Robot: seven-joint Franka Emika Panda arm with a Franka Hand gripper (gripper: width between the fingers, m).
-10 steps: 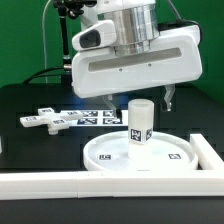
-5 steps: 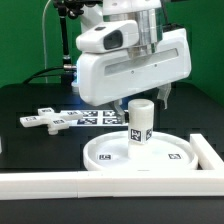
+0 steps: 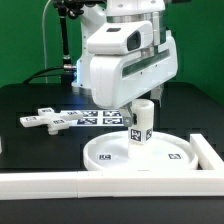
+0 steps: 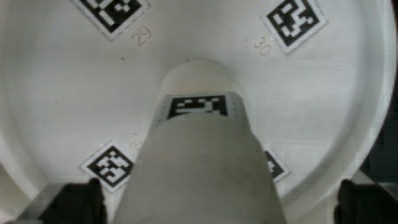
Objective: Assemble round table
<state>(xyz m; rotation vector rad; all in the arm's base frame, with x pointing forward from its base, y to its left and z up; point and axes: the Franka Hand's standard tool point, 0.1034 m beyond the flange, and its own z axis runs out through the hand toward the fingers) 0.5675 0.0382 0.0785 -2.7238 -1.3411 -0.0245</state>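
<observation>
Straddling the cylinder post [image 3: 141, 120], the gripper [image 4: 217, 198] is hanging unclenched; post is sitting on the round disc [image 3: 175, 156], cross-shaped piece [image 3: 42, 120] lying unattached.

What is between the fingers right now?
The short white plastic cylinder post, standing upright on the large white rimmed round disc. The wrist view shows it between the two fingers.

Large rimmed white round disc [image 3: 172, 156], flat, tags facing up. Short white cylinder post [image 3: 141, 122], upright on its middle, tagged on the side. Flat cross-shaped piece [image 3: 45, 120], lying apart toward the exterior view's left.
</observation>
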